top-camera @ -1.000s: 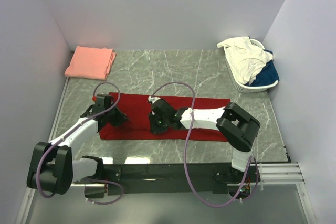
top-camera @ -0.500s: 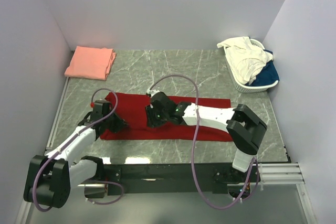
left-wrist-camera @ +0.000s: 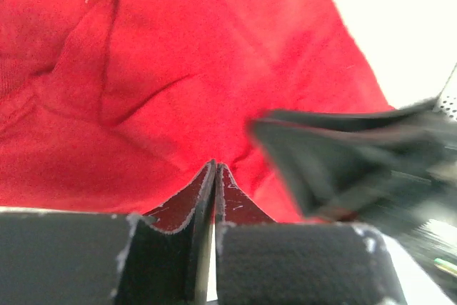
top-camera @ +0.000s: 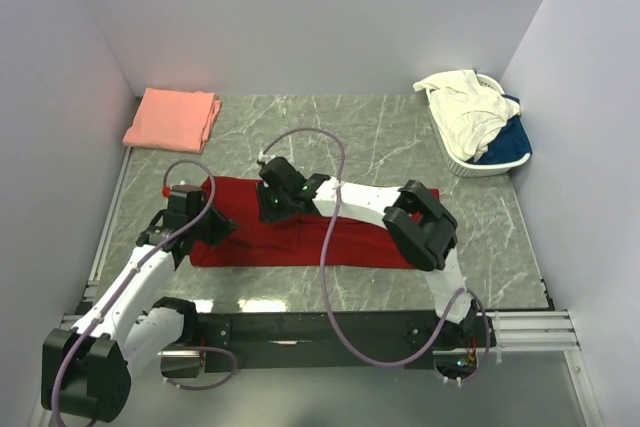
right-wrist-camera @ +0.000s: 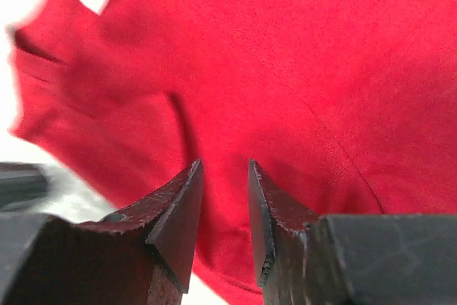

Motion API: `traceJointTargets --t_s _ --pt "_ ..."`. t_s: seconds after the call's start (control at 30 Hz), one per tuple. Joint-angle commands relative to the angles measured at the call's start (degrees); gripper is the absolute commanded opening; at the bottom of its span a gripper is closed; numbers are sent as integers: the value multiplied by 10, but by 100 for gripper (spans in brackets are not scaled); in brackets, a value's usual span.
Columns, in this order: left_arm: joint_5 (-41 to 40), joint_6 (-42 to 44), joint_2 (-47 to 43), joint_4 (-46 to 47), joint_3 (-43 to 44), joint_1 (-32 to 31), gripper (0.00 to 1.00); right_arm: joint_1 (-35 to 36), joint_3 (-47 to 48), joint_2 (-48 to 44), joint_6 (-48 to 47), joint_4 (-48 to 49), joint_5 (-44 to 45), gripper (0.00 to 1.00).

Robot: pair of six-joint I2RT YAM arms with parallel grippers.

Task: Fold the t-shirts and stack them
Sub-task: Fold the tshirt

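Note:
The deep red t-shirt [top-camera: 290, 242] lies as a long folded strip across the middle of the table. My left gripper [top-camera: 205, 222] is at its left end. In the left wrist view its jaws [left-wrist-camera: 215, 164] are pressed together and red cloth [left-wrist-camera: 178, 69] puckers toward their tip. My right gripper [top-camera: 268, 209] hangs over the strip's left part, close to the left gripper. Its fingers [right-wrist-camera: 223, 169] stand apart with the red cloth [right-wrist-camera: 285, 69] below them and nothing between them. A folded salmon pink t-shirt [top-camera: 173, 117] rests at the back left.
A white slatted basket [top-camera: 480, 165] stands at the back right, holding a cream-white t-shirt [top-camera: 465, 107] and a blue one [top-camera: 505, 137]. The right arm's white link [top-camera: 370, 205] stretches across the red strip. Walls close in on the left, back and right.
The right gripper has travelled left and away along the red strip, from its middle to near the left end. The left gripper has shifted slightly left and back, staying shut.

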Motion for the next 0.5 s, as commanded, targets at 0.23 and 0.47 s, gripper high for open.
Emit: traceJointTargets --t_s 0.23,0.47 --pt "-31 23 -7 -26 74 6 9 37 -5 -1 0 14 -30 38" --pt "-24 25 6 -11 78 12 9 67 -58 -28 -4 49 -56 38"
